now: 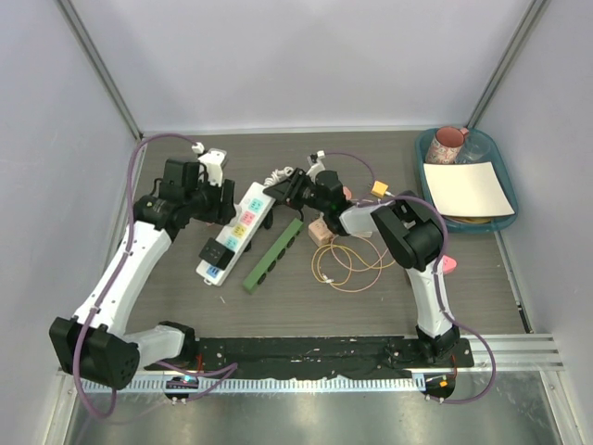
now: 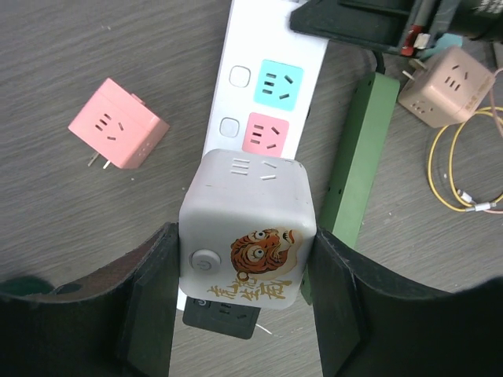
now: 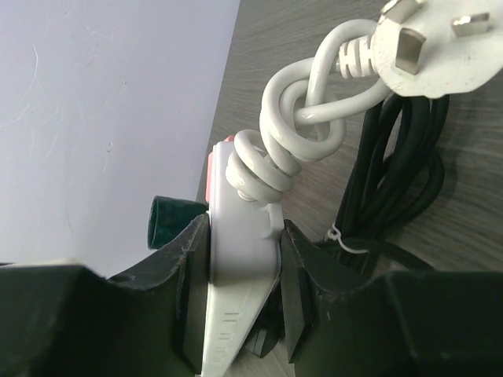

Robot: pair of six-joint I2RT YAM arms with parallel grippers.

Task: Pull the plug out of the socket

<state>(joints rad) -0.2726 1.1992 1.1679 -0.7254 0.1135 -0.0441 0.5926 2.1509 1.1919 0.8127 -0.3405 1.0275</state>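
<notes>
Just below the middle of the left wrist view, the white cube plug (image 2: 247,204), marked with a tiger sticker, is gripped on both sides by the left gripper (image 2: 244,271), whose jaws are partly closed against it. Directly behind it, the white power strip (image 2: 236,100) runs toward the top of the frame, with a blue and a pink socket left uncovered. The plug's pins are already lifted free, so the pull is judged done. In the right wrist view, the strip's end is clamped at lower centre by the right gripper (image 3: 242,267), jaws partly closed on it; the bracing appears to be done. That view also shows the strip's knotted white cord (image 3: 299,118) and its three-pin plug head (image 3: 436,47) at upper right. The top view shows both grippers together, on either side of the strip's upper end. A pink cube (image 2: 118,123) at upper left and a green strip (image 2: 357,157) at right are seen from the left wrist.
</notes>
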